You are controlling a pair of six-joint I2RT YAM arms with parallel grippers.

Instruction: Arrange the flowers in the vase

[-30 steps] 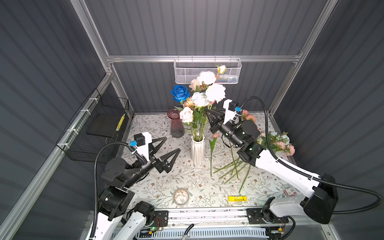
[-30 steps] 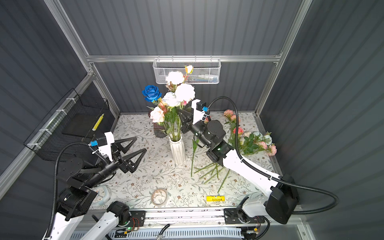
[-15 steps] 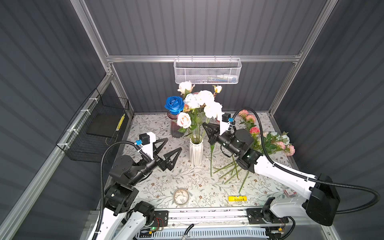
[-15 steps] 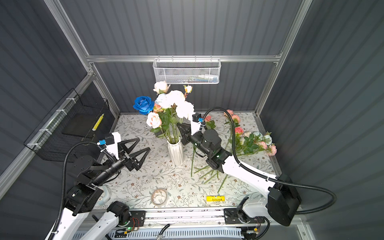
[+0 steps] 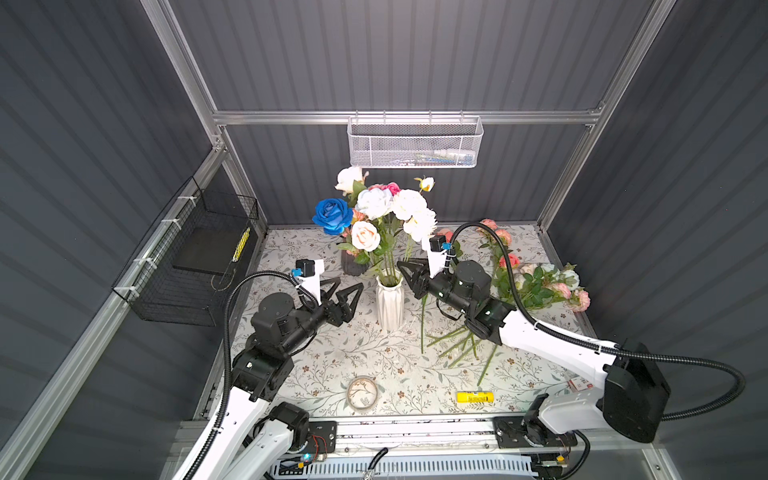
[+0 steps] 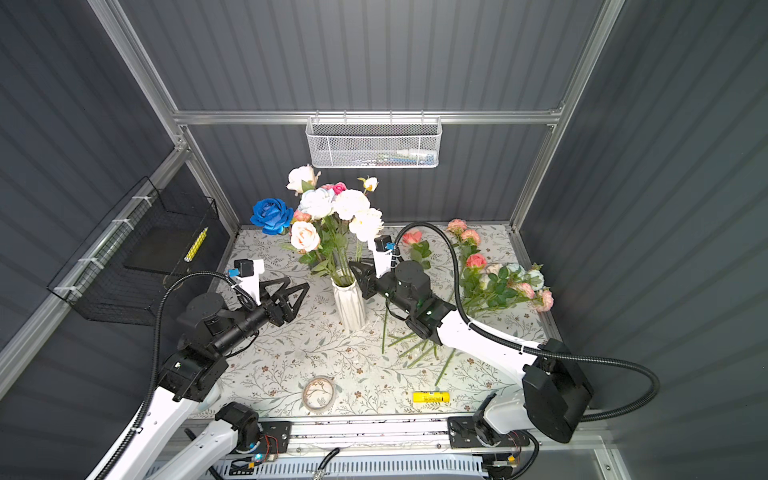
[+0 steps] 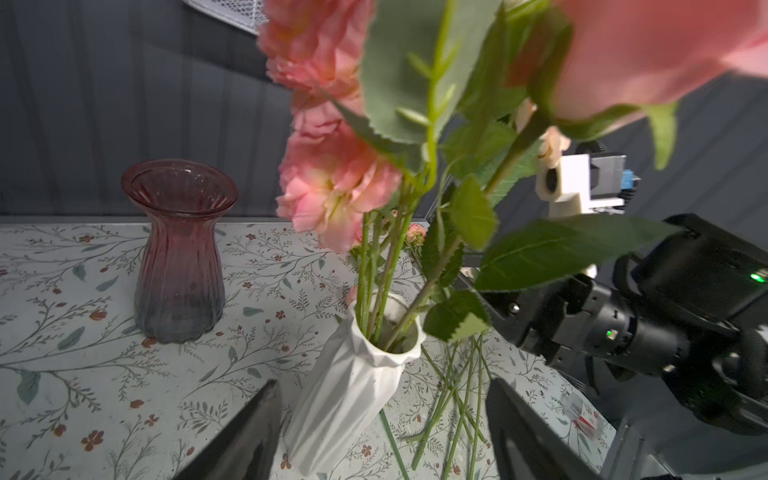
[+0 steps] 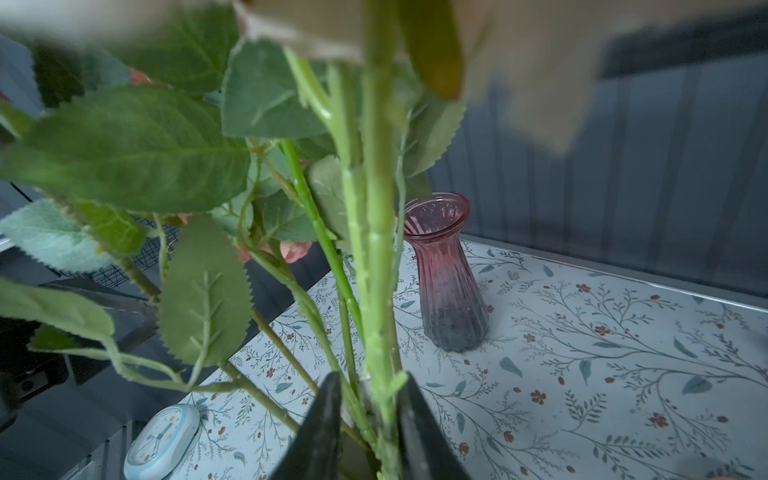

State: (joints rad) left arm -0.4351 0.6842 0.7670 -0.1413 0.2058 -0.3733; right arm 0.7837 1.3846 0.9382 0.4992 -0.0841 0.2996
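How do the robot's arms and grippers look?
The left arm and right arm have white shells and black joints. The left gripper and right gripper have black triangular fingers. A black ribbed cable runs to each white camera mount.

Blurred, cropped at left wrist view's edge: pink bloom (image 7: 648,54). Mostly hidden behind flowers (image 5: 409,203) in both top views: red vase (image 5: 351,266). Too small to tell: basket (image 5: 415,145) contents. Unclear: right jaws' hold on stem (image 8: 376,291).

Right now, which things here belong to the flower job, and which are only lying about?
Job: white vase; flowers in it; loose flowers on the table.
Lying about: red glass vase; tape roll; yellow tube; small clock; white mesh basket; black wire basket.
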